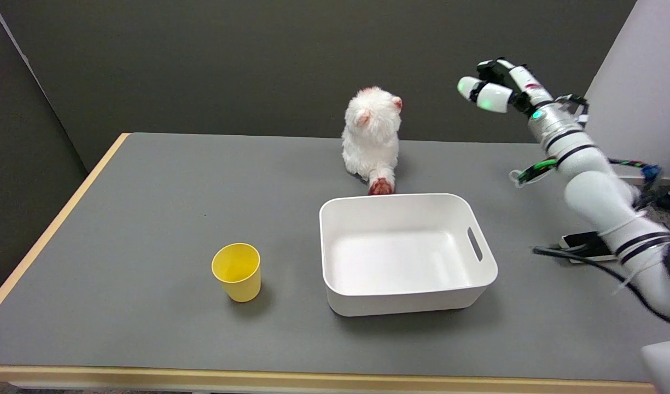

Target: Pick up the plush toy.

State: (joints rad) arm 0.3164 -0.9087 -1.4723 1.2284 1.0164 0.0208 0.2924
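Observation:
A white fluffy plush toy with pink ears and a reddish paw sits upright on the grey table, near its far edge. Its paw reaches toward the rim of the white bin. My right hand hangs in the air well to the right of the toy, at about the height of its head and clearly apart from it. The fingers point left toward the toy, and the hand holds nothing.
An empty white plastic bin with a handle slot stands just in front of the toy. A yellow cup stands upright to the bin's left. A dark cable runs along my right arm at the table's right side.

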